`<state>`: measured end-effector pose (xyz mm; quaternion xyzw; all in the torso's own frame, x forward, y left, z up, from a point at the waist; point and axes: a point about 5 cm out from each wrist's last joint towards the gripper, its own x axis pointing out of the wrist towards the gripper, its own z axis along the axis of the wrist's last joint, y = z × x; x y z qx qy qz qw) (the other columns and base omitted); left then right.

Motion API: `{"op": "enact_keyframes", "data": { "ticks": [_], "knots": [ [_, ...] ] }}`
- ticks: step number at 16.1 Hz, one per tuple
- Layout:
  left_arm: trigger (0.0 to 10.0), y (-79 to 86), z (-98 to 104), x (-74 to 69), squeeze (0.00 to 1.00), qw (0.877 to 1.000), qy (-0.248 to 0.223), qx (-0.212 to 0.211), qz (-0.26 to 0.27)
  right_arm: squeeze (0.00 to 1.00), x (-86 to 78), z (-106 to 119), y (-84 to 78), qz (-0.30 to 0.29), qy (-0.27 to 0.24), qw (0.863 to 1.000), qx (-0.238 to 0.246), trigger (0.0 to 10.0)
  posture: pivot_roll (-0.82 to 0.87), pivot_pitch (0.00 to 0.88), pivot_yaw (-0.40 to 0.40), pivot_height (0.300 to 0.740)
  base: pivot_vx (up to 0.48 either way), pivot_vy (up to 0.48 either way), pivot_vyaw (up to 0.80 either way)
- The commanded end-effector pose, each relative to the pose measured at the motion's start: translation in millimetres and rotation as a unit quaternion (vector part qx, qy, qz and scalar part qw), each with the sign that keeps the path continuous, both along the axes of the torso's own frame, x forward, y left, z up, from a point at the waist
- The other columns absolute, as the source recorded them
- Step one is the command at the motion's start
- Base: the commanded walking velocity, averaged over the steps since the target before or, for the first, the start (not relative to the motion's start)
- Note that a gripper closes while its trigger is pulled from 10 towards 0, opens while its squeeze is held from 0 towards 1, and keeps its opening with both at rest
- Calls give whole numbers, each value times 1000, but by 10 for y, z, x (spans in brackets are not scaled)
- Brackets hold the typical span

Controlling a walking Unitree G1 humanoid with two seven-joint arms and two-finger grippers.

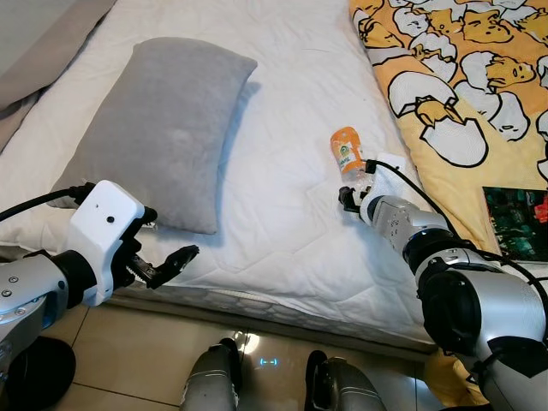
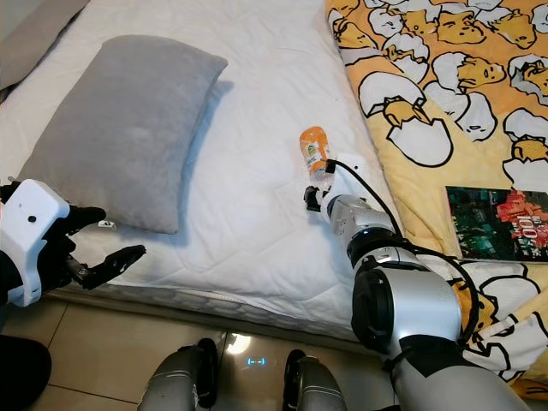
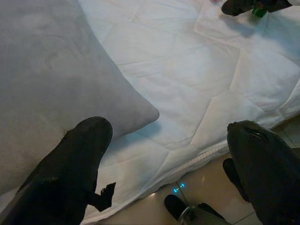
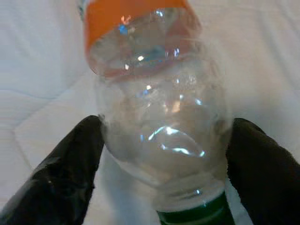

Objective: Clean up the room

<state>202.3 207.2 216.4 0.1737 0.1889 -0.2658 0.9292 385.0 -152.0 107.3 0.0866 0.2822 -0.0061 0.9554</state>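
at the near edge of the bed (image 1: 282, 282), over the tiled floor (image 1: 128, 360), we hold our left tool (image 1: 158, 261) with its two black fingers spread apart and nothing between them; in the left wrist view those fingers (image 3: 70, 173) frame the mattress edge and the corner of the grey pillow (image 1: 163, 128). the pillow lies on the white quilted mattress just beyond that tool, its near corner close to the bed's edge, not touching the fingers.

further in and to our right, our right tool (image 4: 164, 154) reaches out over the mattress to a clear plastic bottle (image 1: 348, 152) with an orange label and a green cap. the bottle lies on its side on the white quilt. in the right wrist view its clear shoulder sits between the two black fingers (image 4: 65, 164), each pressed against one side of it.

on the right of the bed lies a yellow blanket (image 1: 462, 77) printed with cartoon eggs, and a dark printed booklet (image 1: 518, 223) rests on it.
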Motion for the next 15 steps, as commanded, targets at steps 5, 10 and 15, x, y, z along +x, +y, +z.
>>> {"op": "enact_keyframes", "data": {
  "ticks": [5,10,15],
  "knots": [
    [10000,5,-1,8,0,1000,-3,4,3,0,-38,-71,-5,10,7,1000,5,0,273,262,-3,740,0,0,0],
    [10000,-51,-47,-20,0,1000,7,-5,-8,0,-66,-118,-19,22,17,1000,-4,0,266,257,-7,740,0,0,0],
    [10000,-60,-92,13,0,1000,10,-9,-8,0,-54,-96,-38,16,7,1000,11,0,236,245,-5,740,0,0,0]
  ]
}}
